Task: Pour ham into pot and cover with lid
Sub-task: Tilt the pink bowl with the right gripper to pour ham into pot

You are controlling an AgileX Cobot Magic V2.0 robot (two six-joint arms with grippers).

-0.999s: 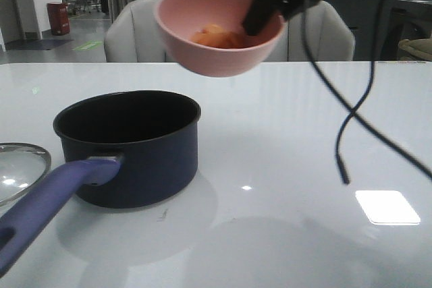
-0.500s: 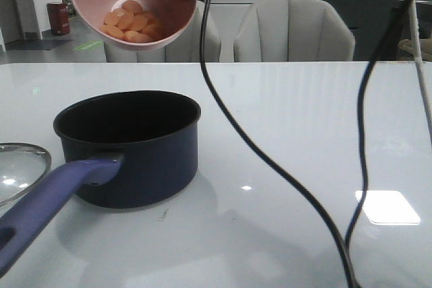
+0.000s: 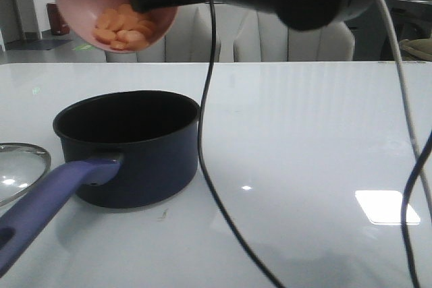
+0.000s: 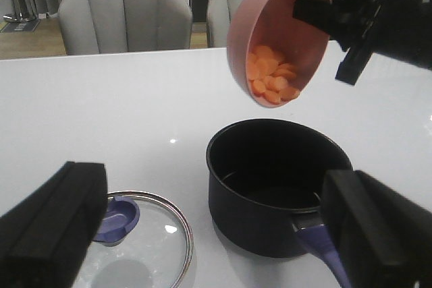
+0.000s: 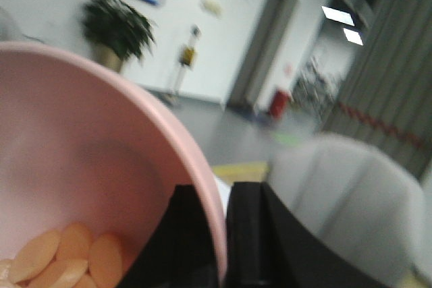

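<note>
The navy pot (image 3: 128,146) stands upright on the white bench (image 3: 304,139), its black inside showing no contents and its lavender-blue handle (image 3: 47,204) running out from its wall. Above the pot, well clear of its rim, the right gripper (image 4: 317,13) holds a pink bowl (image 4: 273,35) tipped steeply, mouth turned sideways and down toward the pot; its jaws are clamped on the bowl's rim, one finger inside and one outside (the right wrist view shows the pink wall pinched between the two dark fingers (image 5: 253,234)). The ham (image 4: 272,82), a heap of small orange-pink pieces, lies gathered against the lowest part of the bowl's inner wall, near the lip but inside it; none can be seen in the pot. Black cables (image 3: 206,133) hang from the arm and pass in front of the pot on the side away from its handle. The glass lid (image 4: 138,241) with its steel rim lies flat on the bench beside the pot, near the handle, blue knob (image 4: 118,217) up, not touching the pot. The left gripper (image 4: 216,241) hovers low over the bench on the lid's side of the pot, its jaws wide apart and holding nothing, with the lid and pot seen between its black fingers (image 4: 54,224).
</note>
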